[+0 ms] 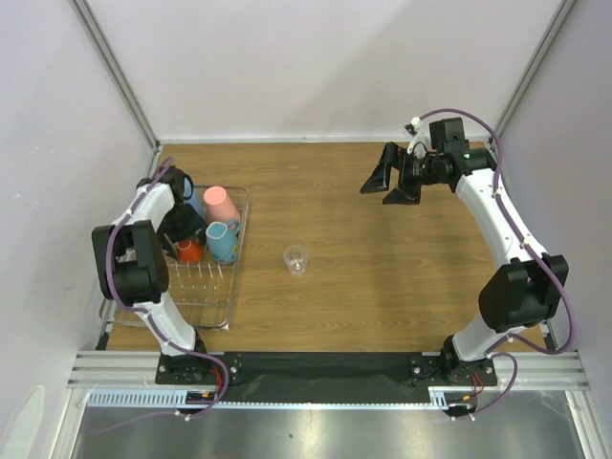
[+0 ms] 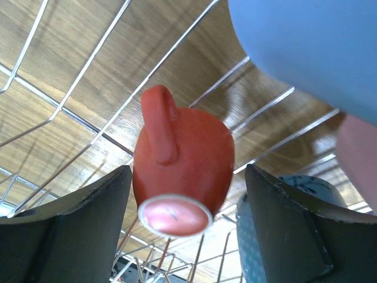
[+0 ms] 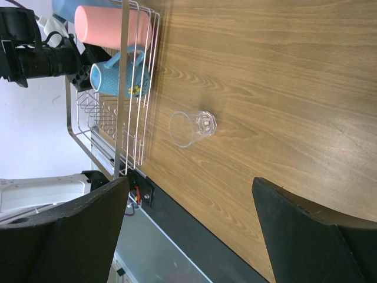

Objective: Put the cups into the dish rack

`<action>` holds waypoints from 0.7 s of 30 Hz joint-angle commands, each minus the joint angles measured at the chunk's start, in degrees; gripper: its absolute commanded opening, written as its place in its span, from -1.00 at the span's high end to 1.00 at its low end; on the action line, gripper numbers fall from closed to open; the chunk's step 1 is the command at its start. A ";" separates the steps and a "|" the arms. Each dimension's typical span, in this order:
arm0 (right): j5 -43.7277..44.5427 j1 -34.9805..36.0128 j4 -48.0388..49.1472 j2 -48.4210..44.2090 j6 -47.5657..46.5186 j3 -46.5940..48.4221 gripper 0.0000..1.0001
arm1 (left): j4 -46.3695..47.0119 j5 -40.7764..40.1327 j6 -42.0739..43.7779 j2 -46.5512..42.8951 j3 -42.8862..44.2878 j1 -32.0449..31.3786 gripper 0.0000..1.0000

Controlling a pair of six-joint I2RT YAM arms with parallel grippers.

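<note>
While my left gripper (image 2: 187, 177) hangs open around the orange mug (image 2: 182, 159) in the rack (image 1: 239, 258) at left, the glass (image 1: 296, 259) stands mid-frame; my right gripper (image 1: 376, 194), open upper right, must descend onto it

glossy orange mug (image 2: 184, 171), shiny wire rack (image 2: 82, 121), matt wooden table (image 1: 382, 249)

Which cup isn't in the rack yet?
The tiny clear glass, standing alone on the table right of the dish rack; the pink tumbler, blue-grey mug and orange mug sit inside it.
</note>
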 commanded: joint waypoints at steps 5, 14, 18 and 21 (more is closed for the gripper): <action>-1.96 -0.11 2.08 -3.19 1.45 -1.18 -0.86 | 1.30 3.09 1.58 -7.11 -0.28 -0.05 -0.65; -1.69 0.85 3.05 -4.34 2.34 -2.32 -0.86 | 0.42 4.67 1.76 -11.68 -2.21 0.03 -0.65; -0.47 2.26 2.78 -3.81 2.42 -2.15 -0.85 | -1.69 5.11 1.85 -13.79 -0.37 0.03 -0.68; 1.47 4.81 2.17 -2.41 2.86 -1.71 -0.83 | -3.27 5.55 1.85 -16.16 0.51 0.03 -0.69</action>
